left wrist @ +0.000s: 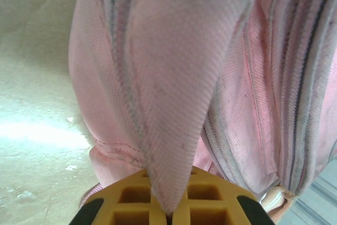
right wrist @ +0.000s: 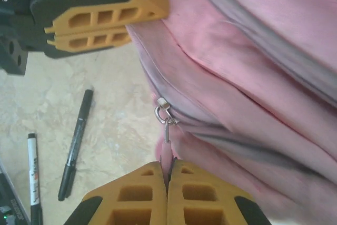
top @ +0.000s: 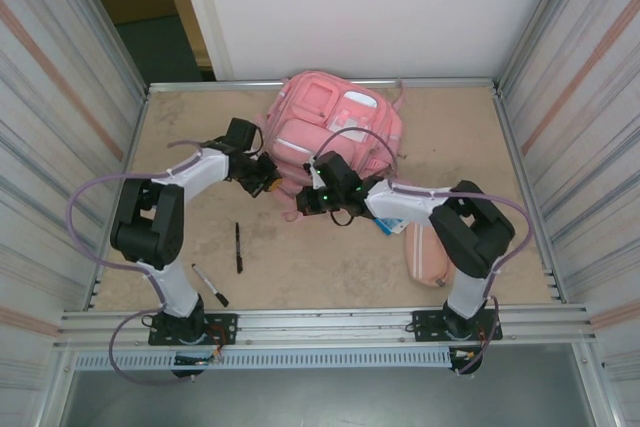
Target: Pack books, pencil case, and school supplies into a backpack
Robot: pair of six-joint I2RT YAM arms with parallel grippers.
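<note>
The pink backpack lies at the back middle of the table. My left gripper is at its near left corner, shut on a fold of the backpack's pink fabric. My right gripper is shut on the pink pull tab of a zip whose metal slider sits just ahead. A black pen and a white pen with a black cap lie on the table near the left arm. The pale-pink pencil case lies by the right arm, and the blue-and-white packet peeks from under that arm. The books are out of view.
Striped curtains close in the table on the left and right. A metal rail runs along the near edge by the arm bases. Bare tabletop lies between the arms.
</note>
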